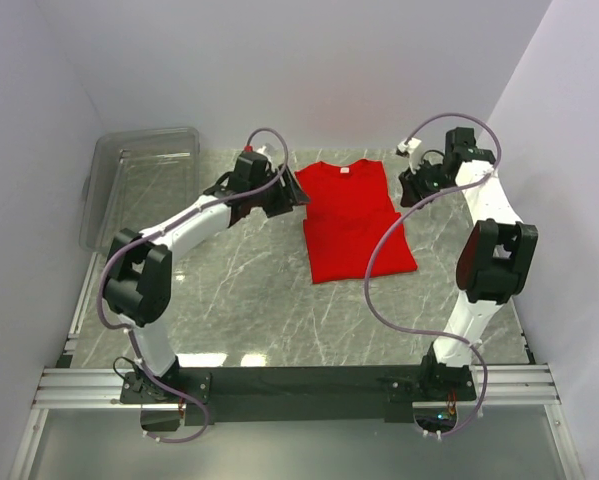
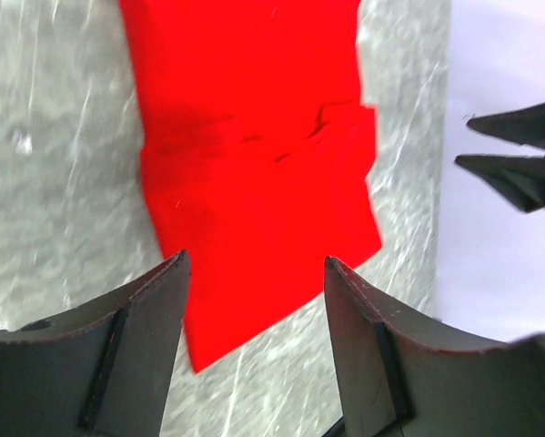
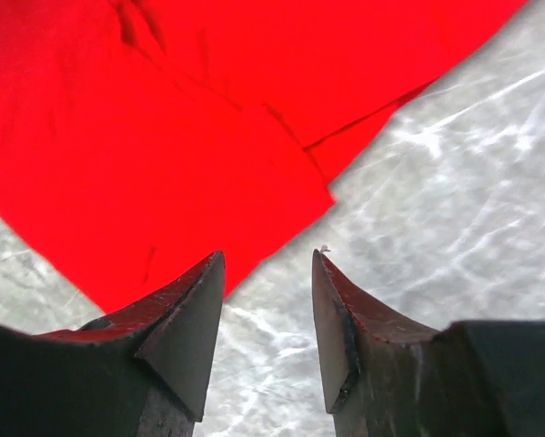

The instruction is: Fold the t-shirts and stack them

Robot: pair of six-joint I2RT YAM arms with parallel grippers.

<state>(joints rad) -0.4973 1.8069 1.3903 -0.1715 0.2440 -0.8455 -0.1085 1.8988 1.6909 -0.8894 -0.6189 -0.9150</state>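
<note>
Jaws stand apart on both arms w/ nothing btwn them: left gripper [image 1: 297, 197] sits just beside the left shoulder of the shirt [image 1: 357, 235], right gripper [image 1: 407, 188] just beside its right shoulder, cloth not held. The shirt lies flat on the surface [image 1: 229, 290], nearer the far edge than the near one, and nearer the right edge than the left. Collar w/ small white label [image 1: 344, 170] points to the far edge and hem to the near edge, so the long axis runs far-to-near, hem end drifting a bit toward the right edge. Sides look tucked in; a crosswise step shows about halfway down.

Likely step: take both collar-end corners & fold toward the hem. To do it well:
- pinch at matching spots and catch all layers
- lift together and keep the cloth taut btwn the arms
- lay the collar edge square on the hem

An uneven lift would prob. skew the fold. Clear bin [image 1: 109, 160] stands at the far-left corner.
</note>
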